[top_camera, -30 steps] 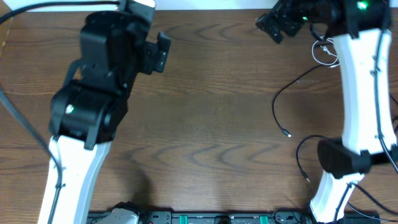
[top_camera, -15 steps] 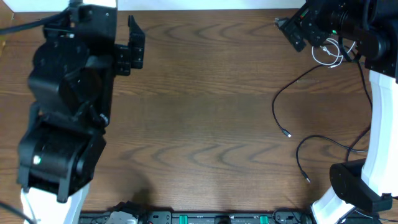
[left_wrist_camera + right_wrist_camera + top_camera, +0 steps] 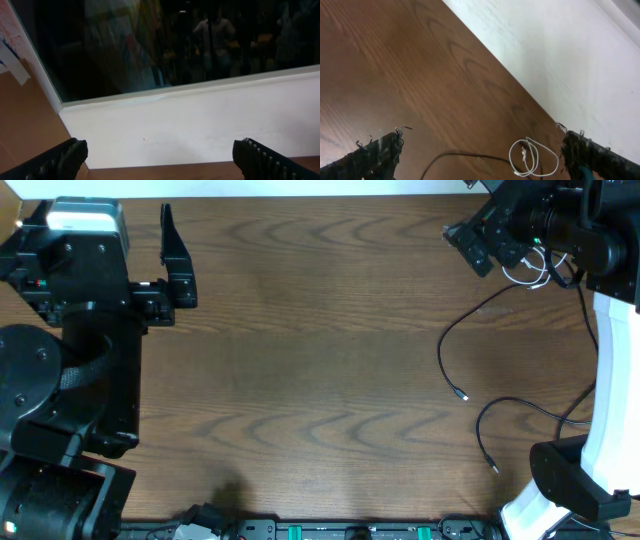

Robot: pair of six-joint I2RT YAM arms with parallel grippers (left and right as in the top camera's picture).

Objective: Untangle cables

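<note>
White cable [image 3: 532,157] is lying coiled far right, black cables [image 3: 445,350] are trailing separately nearer, left gripper [image 3: 162,157] and right gripper [image 3: 480,150] are hanging wide apart, empty, so untangling is looking mostly done.

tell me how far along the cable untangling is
Done: the upper black cable and lower black cable lie apart, not crossing where visible. In hand: nothing; left end effector and right end effector are open, empty. Left: the white cable sits looped against a black one by the right end effector; it likely needs separating.
</note>
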